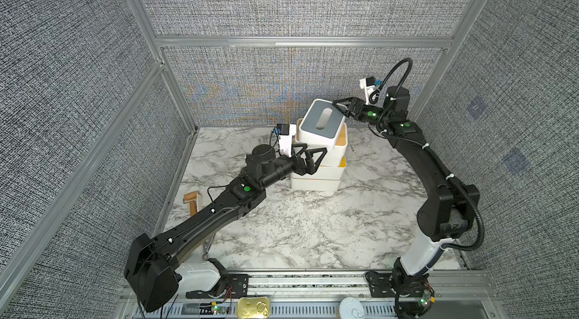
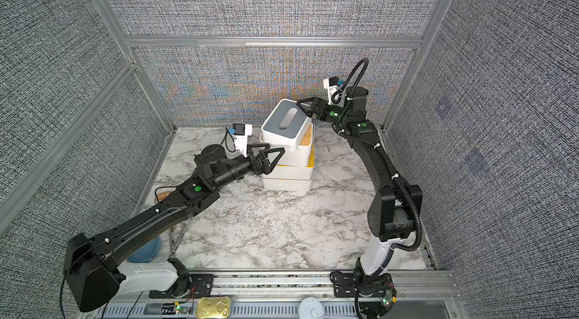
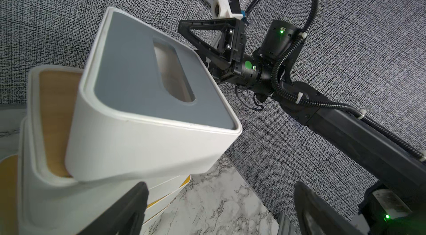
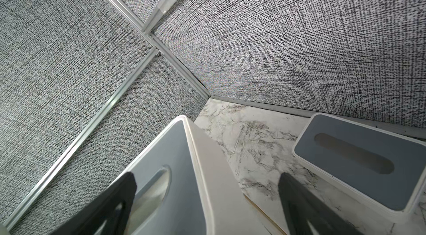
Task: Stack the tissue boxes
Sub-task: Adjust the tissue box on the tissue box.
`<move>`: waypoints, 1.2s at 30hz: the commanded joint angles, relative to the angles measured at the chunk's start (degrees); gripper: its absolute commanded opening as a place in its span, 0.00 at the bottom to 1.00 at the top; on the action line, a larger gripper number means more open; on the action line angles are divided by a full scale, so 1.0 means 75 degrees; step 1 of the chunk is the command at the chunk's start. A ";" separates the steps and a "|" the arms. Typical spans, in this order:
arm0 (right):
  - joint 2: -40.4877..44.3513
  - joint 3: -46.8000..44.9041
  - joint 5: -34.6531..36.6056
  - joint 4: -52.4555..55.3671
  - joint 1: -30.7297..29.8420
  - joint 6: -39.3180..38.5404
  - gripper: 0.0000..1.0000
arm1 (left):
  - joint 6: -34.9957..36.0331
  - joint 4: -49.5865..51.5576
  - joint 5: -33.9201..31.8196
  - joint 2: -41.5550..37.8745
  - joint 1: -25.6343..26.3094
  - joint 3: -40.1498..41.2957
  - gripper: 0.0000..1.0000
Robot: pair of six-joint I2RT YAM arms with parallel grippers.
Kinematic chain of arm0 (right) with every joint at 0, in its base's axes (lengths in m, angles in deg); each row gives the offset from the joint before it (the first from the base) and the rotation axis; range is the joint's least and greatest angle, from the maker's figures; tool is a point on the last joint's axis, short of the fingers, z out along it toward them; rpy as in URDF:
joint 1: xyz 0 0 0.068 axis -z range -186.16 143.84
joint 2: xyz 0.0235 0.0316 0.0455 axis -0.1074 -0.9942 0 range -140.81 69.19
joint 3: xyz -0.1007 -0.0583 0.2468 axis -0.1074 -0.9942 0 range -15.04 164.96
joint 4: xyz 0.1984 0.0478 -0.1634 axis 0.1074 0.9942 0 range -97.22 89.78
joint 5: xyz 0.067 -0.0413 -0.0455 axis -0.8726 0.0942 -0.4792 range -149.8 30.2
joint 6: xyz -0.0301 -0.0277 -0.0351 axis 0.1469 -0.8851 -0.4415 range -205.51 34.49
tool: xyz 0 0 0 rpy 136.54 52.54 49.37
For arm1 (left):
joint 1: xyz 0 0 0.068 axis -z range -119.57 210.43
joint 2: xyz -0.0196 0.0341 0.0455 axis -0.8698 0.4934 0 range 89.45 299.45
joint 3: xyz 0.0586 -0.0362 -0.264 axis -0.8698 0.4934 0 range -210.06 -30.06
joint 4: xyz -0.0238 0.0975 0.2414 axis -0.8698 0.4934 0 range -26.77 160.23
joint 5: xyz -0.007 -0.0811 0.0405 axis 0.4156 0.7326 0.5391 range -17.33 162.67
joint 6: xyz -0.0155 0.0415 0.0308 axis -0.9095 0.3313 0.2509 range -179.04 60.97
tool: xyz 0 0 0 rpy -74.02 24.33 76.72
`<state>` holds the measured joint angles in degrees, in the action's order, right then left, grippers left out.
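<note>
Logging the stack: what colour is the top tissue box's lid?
Grey lid, clearest in left wrist view.

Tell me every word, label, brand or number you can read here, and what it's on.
No text can be read anywhere in these views.
Tissue boxes: plain white walls, grey or bamboo lids, no print.
Left arm and right arm: green dots only, no lettering.
Gold tin and white can lid at the front edge: no lettering visible.
</note>
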<state>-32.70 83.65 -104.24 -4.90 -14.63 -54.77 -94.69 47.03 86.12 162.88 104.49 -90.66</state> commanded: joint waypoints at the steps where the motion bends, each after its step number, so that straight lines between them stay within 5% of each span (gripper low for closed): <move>1: 0.0014 0.0059 -0.0215 -0.0252 -0.0019 -0.0133 0.99 | 0.0114 -0.0066 -0.0047 0.0060 0.0004 -0.0096 0.99; 36: 0.1739 -0.1804 -0.0756 -0.1042 -0.0053 0.0034 0.99 | 0.0407 0.0590 -0.0559 0.0383 -0.0011 -0.0827 0.99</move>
<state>-20.94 70.98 -106.89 -9.25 -14.74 -55.91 -92.86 52.01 82.05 165.83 104.38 -96.40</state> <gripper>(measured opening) 0.994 0.991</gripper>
